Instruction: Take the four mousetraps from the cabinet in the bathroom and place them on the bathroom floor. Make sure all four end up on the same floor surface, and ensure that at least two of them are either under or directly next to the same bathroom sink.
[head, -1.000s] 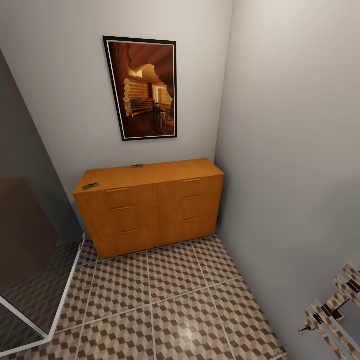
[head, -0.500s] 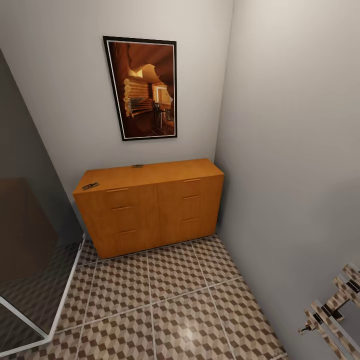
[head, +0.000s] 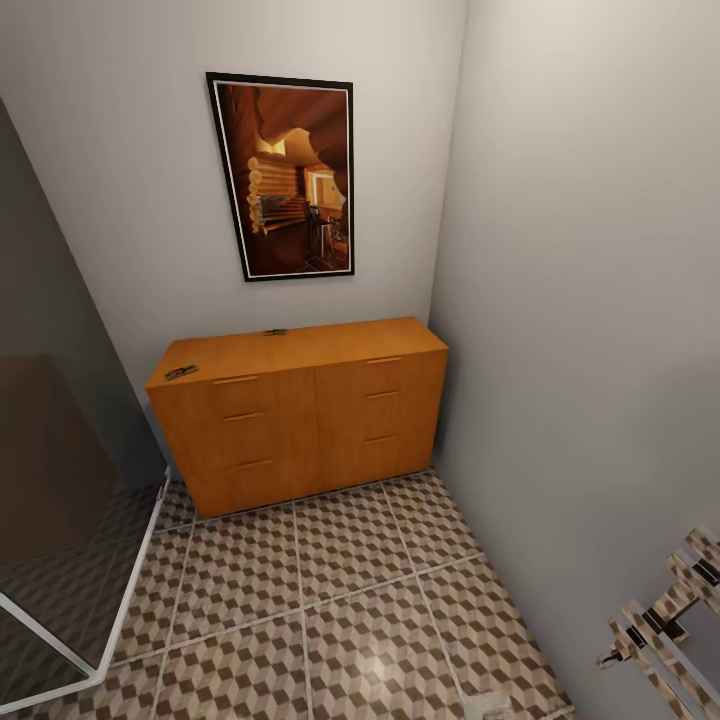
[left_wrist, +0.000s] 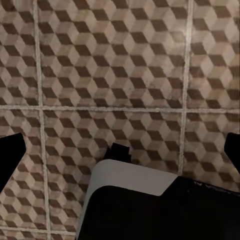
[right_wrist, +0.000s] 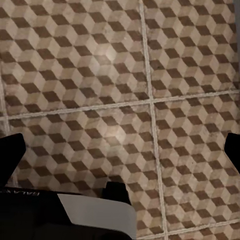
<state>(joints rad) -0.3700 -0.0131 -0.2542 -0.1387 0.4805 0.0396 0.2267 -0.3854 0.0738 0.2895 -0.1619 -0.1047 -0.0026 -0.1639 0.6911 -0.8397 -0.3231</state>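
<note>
Orange-brown wood cabinet (head: 300, 410) sits vs the back wall in the corner, robot facing it from a few tiles back, prob lined up for approach. All drawer fronts flush, nothing pulled out. Count: 6 drawer fronts, 2 columns x 3, each w/ a bar handle. On the cabinet top, 2 small dark-wire items that read as mousetraps: one near the front left corner (head: 181, 372), one at the back edge by the wall (head: 274, 332). Both too small to confirm wire or red mark. Other 2 traps not made out; could be inside drawers, judgement only.

Bathroom floor (head: 330, 610) w/ cube-pattern tiles, pale grout; no traps on it yet, so task reads as barely begun: 0 of 4 placed.

Left hand (left_wrist: 120, 150): left wrist cam looks straight down at tiles, dark finger tips at both frame edges, wide apart, nothing between them, so released and empty. Right hand (right_wrist: 120, 145): same in right wrist cam, tips spread at the edges, empty, over tiles. Both arms seem tucked low pointing down, while the base stands still.

1 framed picture (head: 285, 178) on the wall above the cabinet. Glass panel w/ white frame (head: 120, 590) at left, maybe a shower screen. Patterned rack-like object (head: 665, 620) lower right, partly cut off, can't ID.

Next: close in on cabinet, reach the front-left trap first since it's nearest the edge.
</note>
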